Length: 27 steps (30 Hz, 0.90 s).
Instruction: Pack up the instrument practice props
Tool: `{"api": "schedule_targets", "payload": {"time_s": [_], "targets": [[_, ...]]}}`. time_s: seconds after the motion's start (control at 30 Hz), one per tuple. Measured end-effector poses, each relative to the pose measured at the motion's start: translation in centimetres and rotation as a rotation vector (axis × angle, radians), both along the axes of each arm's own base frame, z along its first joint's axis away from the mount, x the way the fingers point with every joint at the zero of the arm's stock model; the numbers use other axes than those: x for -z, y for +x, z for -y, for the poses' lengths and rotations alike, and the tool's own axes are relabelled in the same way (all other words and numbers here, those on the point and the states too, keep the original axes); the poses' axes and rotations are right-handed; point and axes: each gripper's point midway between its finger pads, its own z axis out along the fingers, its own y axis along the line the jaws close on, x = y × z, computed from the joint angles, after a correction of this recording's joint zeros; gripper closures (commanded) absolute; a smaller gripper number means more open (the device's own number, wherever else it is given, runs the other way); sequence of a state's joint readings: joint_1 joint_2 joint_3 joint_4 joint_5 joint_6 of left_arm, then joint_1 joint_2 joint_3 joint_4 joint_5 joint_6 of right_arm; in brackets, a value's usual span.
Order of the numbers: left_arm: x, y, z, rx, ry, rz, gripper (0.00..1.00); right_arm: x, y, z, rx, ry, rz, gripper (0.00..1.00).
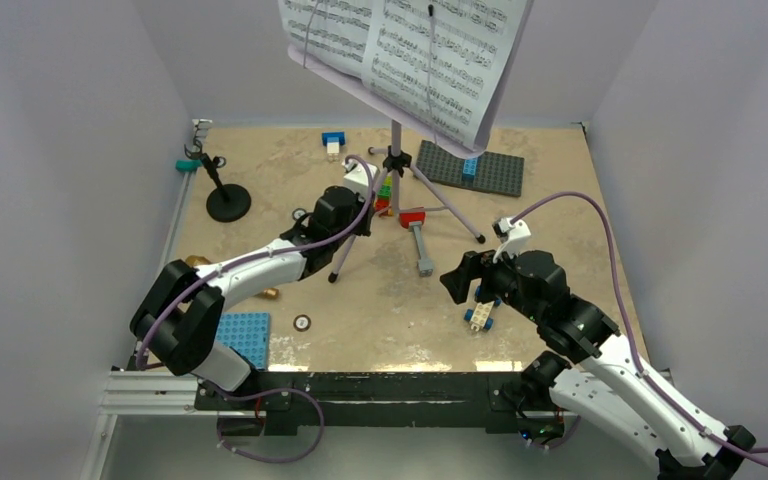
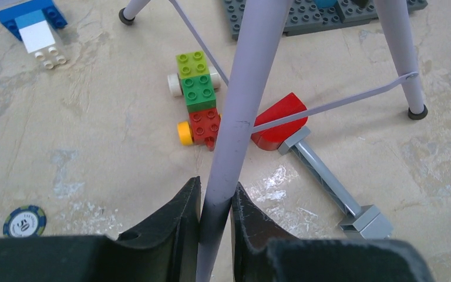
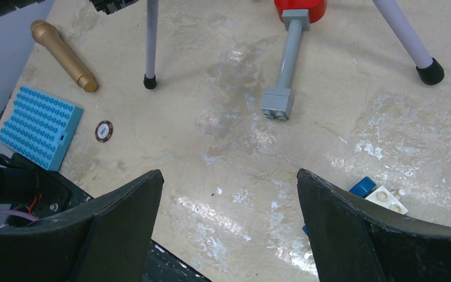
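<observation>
The tall lavender music stand stands at the table's middle back, with white sheet-music pages on its tilted desk. My left gripper is shut on the stand's front-left leg; in the left wrist view both fingers press on that leg. The gold microphone lies at the left, mostly hidden under my left arm in the top view. The black round-based mic stand stands at the back left. My right gripper is open and empty above blue and white bricks.
A red-headed toy hammer lies between the stand's legs, beside a stack of coloured bricks. A grey baseplate sits at the back right, a light blue plate at the front left, a chip near it. Loose bricks lie under my right gripper.
</observation>
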<state>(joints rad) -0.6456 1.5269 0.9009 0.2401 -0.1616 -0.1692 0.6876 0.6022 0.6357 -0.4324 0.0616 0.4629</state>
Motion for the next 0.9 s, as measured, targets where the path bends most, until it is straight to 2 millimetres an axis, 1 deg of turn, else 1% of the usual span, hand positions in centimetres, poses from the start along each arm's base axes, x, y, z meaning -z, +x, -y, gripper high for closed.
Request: {"api": "schedule_targets", "payload": {"time_s": [0.4, 0.73, 0.9], "targets": [[0.3, -3.1, 0.9, -0.138, -0.025, -0.065, 1.00, -0.3, 0.0, 0.0, 0.000, 0.011, 0.013, 0.11], [0.6, -4.6, 2.7, -0.222, -0.048, -0.123, 1.00, -0.4, -0.1, 0.2, 0.003, 0.015, 0.020, 0.11], [0.8, -5.0, 2.8, -0.288, -0.088, -0.149, 1.00, -0.1, -0.1, 0.2, 0.005, 0.010, 0.018, 0.11]]}}
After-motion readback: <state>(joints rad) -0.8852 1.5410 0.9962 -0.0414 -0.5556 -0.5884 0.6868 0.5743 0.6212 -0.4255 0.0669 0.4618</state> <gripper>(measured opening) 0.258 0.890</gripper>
